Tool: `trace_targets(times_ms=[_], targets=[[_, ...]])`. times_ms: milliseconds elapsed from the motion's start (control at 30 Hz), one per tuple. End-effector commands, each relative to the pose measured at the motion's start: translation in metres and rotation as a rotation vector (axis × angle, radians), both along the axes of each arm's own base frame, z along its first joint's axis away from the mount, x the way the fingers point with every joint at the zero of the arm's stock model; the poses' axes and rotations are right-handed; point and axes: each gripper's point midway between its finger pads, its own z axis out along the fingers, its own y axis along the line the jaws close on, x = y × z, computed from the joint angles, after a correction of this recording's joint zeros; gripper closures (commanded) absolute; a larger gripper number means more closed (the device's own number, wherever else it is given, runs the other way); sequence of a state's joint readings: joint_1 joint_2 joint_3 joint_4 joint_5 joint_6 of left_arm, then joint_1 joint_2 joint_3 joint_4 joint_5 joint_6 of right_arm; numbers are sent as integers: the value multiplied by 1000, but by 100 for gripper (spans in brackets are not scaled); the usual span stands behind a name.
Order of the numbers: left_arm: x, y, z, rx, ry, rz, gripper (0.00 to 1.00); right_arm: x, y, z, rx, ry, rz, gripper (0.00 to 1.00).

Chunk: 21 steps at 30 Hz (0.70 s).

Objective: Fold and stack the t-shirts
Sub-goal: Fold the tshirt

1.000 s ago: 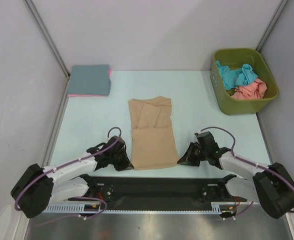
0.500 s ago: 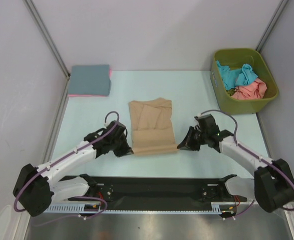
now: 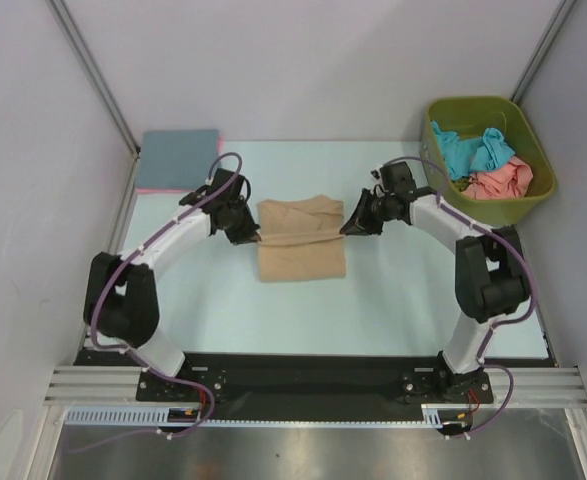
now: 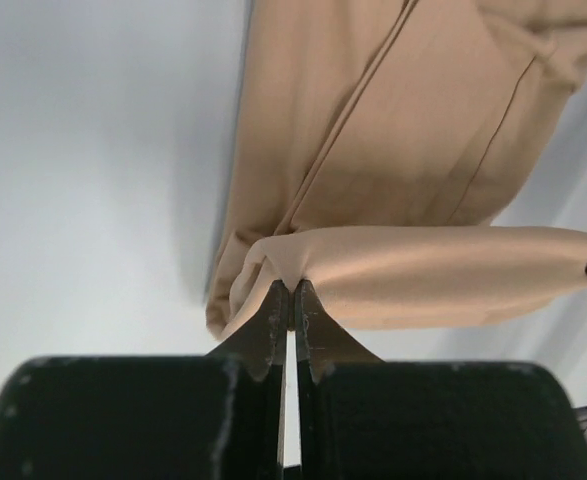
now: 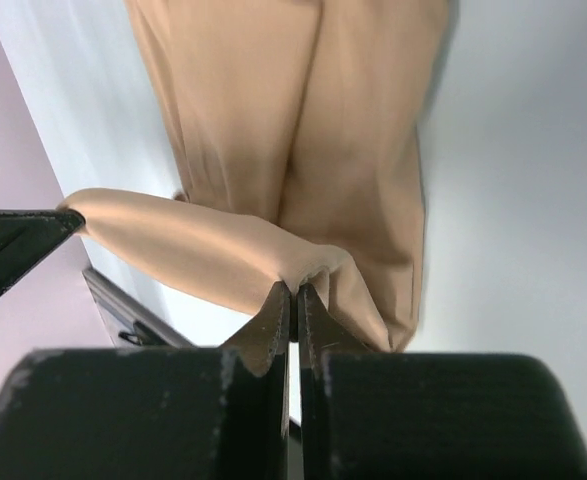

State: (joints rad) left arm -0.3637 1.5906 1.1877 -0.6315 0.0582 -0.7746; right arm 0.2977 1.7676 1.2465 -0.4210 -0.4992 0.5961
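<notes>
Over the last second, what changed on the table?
The left arm and right arm carried the tan t-shirt's near hem away from their bases, folding it toward the far end; it looks shorter. Both jaws kept their pinch on the hem corners; nothing released. Unmoved: the slate blue t-shirt on the pink one, and the olive-green bin with a teal shirt and a salmon shirt.

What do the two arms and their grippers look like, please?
Both the left arm and the right arm have white links with bulky black joints, and a purple cable loops along each. The left gripper and right gripper are black, with two thin tapering fingers. No markings show.
</notes>
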Motion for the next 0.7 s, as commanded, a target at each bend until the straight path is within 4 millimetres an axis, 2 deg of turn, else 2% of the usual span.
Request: trace_targets(times_ms=[0, 33, 133, 167, 233, 267, 333, 400, 667], targets=[[35, 7, 13, 25, -48, -26, 99, 35, -4, 8, -15, -37, 2, 100], [47, 3, 13, 15, -49, -27, 100, 46, -2, 7, -12, -37, 1, 100], [69, 2, 19, -13, -63, -13, 100, 63, -3, 6, 2, -31, -10, 100], [73, 2, 13, -14, -48, -10, 100, 72, -2, 6, 8, -36, -9, 100], [87, 4, 17, -27, -61, 3, 99, 81, -1, 7, 27, -39, -12, 100], [91, 5, 12, -34, -49, 5, 100, 89, 0, 6, 33, -42, -15, 100], [102, 4, 18, -45, -66, 5, 99, 98, 2, 7, 49, -46, -15, 100], [109, 5, 11, -45, -50, 3, 100, 107, 3, 6, 63, -51, -21, 100], [135, 0, 6, -70, -53, -5, 100, 129, 7, 1, 101, -47, -47, 100]])
